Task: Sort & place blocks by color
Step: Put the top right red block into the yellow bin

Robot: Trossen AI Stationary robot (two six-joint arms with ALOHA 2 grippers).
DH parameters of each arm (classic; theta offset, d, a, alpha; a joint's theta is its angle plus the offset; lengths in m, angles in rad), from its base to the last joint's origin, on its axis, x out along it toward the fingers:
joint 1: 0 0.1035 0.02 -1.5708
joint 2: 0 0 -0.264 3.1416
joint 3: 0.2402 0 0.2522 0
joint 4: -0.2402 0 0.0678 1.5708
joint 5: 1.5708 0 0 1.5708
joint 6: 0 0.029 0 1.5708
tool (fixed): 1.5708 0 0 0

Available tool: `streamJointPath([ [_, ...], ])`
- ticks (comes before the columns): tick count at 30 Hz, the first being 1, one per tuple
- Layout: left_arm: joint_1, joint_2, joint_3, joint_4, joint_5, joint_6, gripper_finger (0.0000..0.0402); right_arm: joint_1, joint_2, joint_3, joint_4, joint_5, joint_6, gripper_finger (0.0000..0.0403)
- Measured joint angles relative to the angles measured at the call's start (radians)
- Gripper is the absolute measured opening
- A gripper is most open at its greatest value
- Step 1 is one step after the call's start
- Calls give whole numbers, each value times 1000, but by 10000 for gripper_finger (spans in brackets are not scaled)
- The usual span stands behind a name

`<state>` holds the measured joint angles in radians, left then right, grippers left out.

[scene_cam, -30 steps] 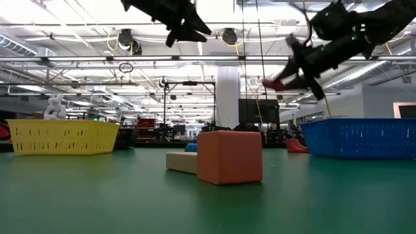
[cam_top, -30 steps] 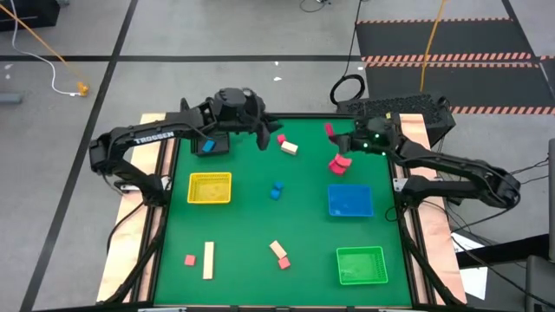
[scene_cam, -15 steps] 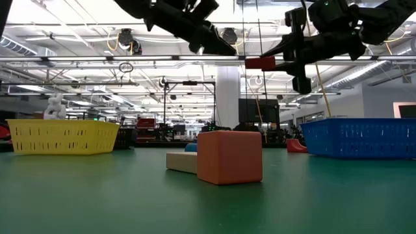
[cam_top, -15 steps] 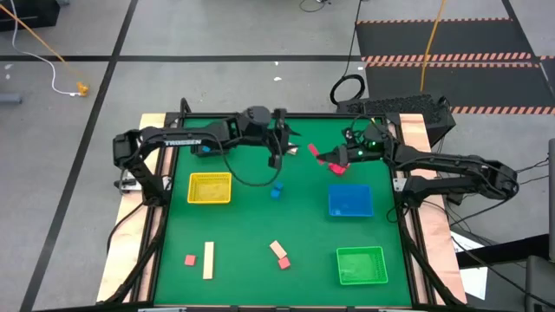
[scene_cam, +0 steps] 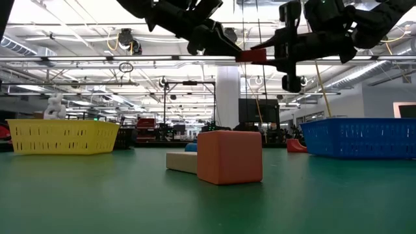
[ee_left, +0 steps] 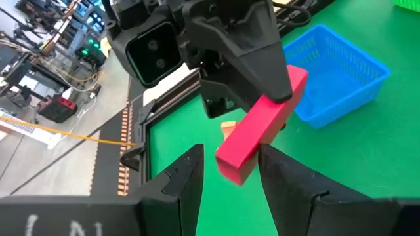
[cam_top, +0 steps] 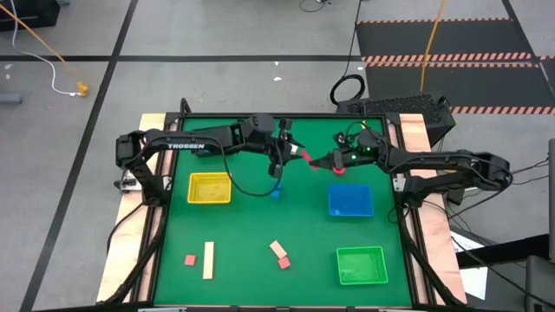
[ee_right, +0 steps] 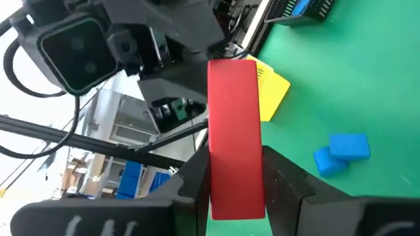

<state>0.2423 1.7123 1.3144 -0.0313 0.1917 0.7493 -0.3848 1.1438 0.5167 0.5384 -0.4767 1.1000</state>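
My right gripper (cam_top: 324, 161) is shut on a red bar block (cam_top: 305, 156), held in the air over the table's far middle. My left gripper (ee_left: 230, 180) faces it, open. Its two fingers (ee_left: 180, 180) stand on either side of the bar's free end (ee_left: 237, 164); I cannot tell whether they touch it. In the low view the bar (scene_cam: 251, 55) hangs high between both grippers. Two blue blocks (cam_top: 276, 189) lie on the green mat below. Red and tan blocks (cam_top: 279, 253) and a tan bar (cam_top: 208, 259) lie toward the near edge. My right gripper pinches the red bar between its two fingers at one end (ee_right: 235, 193). The fingers come level from the table's right and lie along the bar. The bar is lifted clear and roughly level, its free end pointing toward the table's left, into my left gripper's opening.
A yellow tray (cam_top: 210, 188) lies left of centre, a blue tray (cam_top: 349, 200) at the right and a green tray (cam_top: 360, 264) at the near right. A red block (cam_top: 338, 170) lies under my right gripper. In the low view a reddish cube (scene_cam: 229, 157) stands close.
My right gripper has carried the red bar toward the table's left and turned it level. My left gripper has come toward the table's right and down, rolling its wrist. Its fingers now stand around the bar's free end. Neither gripper's gap has changed.
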Motion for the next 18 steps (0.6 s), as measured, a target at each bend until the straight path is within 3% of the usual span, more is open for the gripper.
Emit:
streamJointPath([
  [9,-23,-1,0,-10,2,-3,147,30,49,0,82,0,31,86],
  [18,-32,-6,0,-43,7,-97,143,50,50,51,12,-1,-8,86],
])
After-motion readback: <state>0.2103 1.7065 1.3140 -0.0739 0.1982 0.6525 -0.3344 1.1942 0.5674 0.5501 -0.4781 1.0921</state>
